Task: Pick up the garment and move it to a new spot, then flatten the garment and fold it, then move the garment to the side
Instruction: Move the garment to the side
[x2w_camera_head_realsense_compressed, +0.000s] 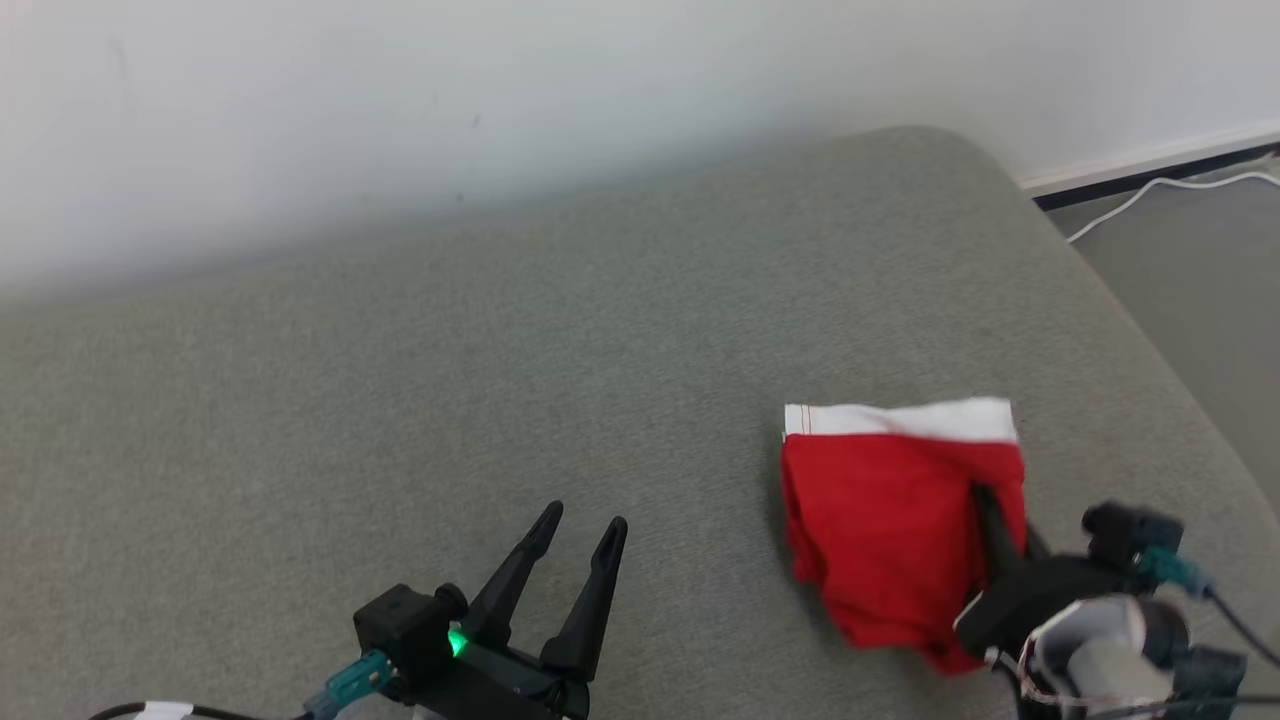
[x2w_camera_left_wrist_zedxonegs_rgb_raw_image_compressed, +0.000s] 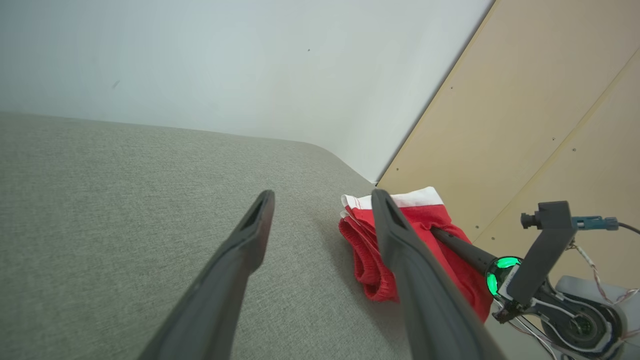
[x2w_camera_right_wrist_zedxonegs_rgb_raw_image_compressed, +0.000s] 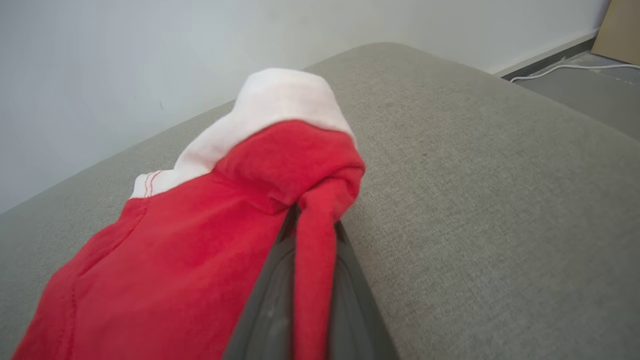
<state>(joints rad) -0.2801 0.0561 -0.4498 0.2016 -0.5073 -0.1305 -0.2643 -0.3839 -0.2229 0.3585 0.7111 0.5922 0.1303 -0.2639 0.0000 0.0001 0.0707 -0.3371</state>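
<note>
The red garment (x2w_camera_head_realsense_compressed: 890, 500), white waistband uppermost, lies as a compact folded bundle on the grey cushion (x2w_camera_head_realsense_compressed: 500, 350), close to the cushion's right edge. Picking up, flattening and folding therefore look done, and the shift to the side seems to be the step in hand. The right gripper (x2w_camera_head_realsense_compressed: 985, 503) reaches in low over the cushion's near right corner, its jaws pinched tight on a ridge of red cloth, while the left gripper (x2w_camera_head_realsense_compressed: 587, 520) hovers over the cushion's near middle, fingers spread and empty.
</note>
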